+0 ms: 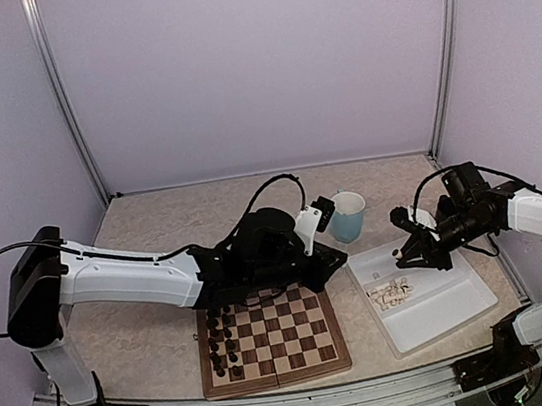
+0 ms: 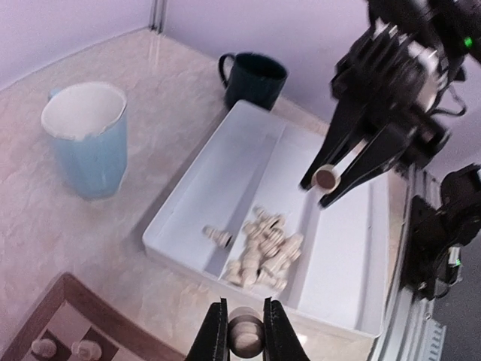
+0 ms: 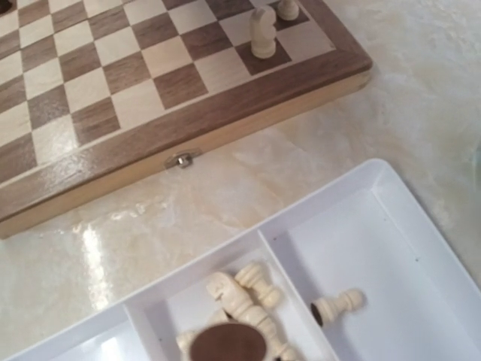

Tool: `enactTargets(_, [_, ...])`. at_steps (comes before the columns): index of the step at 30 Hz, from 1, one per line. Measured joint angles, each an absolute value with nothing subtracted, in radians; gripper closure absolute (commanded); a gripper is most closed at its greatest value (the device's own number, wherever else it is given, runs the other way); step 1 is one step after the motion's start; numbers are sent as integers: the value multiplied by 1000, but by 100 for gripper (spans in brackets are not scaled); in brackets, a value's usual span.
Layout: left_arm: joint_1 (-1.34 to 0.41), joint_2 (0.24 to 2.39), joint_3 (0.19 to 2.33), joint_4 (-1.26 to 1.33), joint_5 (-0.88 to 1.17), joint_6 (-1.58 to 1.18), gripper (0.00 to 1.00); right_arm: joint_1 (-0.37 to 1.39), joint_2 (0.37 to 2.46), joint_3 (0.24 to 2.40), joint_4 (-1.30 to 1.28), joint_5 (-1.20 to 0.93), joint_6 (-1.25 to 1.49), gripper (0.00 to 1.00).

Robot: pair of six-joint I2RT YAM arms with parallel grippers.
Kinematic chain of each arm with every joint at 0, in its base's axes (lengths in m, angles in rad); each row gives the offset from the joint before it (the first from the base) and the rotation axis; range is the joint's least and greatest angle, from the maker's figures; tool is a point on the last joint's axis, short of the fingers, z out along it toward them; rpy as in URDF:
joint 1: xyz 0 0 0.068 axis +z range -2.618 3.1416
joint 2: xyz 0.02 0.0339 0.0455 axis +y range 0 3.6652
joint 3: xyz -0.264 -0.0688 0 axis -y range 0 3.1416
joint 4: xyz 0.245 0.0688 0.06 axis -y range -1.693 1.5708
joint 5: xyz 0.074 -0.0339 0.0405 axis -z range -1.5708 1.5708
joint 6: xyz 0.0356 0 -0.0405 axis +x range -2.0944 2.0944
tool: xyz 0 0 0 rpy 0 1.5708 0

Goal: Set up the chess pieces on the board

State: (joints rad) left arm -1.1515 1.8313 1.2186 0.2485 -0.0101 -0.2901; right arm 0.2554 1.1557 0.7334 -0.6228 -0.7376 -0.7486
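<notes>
My left gripper [image 2: 245, 336] is shut on a cream chess piece [image 2: 245, 333], held over the tabletop between the board [image 1: 274, 364] and the white tray [image 1: 448, 314]. In the top view it [image 1: 338, 260] hovers off the board's far right corner. My right gripper [image 2: 328, 180] hangs above the tray, shut on another cream piece whose brown felt base [image 3: 225, 344] faces the wrist camera; its fingers do not show in that view. A heap of cream chess pieces [image 2: 264, 252] lies in the tray, one pawn [image 3: 338, 304] apart. A cream knight [image 3: 263, 31] and pawn [image 3: 288, 9] stand on the board's corner.
Dark pieces [image 1: 222, 343] fill the board's two left columns. A light blue cup [image 1: 347, 216] stands behind the board and tray, and a dark mug [image 2: 252, 78] stands past the tray's far end. The left arm stretches across the board's far edge.
</notes>
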Motion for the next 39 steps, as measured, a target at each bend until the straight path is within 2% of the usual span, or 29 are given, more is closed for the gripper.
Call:
enactTargets(7, [-1145, 1905, 1231, 22, -109, -323, 94, 255, 1156, 733, -612, -731, -739, 90])
enactTargets(14, [-1136, 1988, 1282, -85, -192, -378, 94, 255, 1156, 733, -607, -727, -738, 90])
enactTargets(39, [-1105, 2017, 1301, -118, -266, -455, 94, 255, 1163, 731, -607, -725, -739, 90])
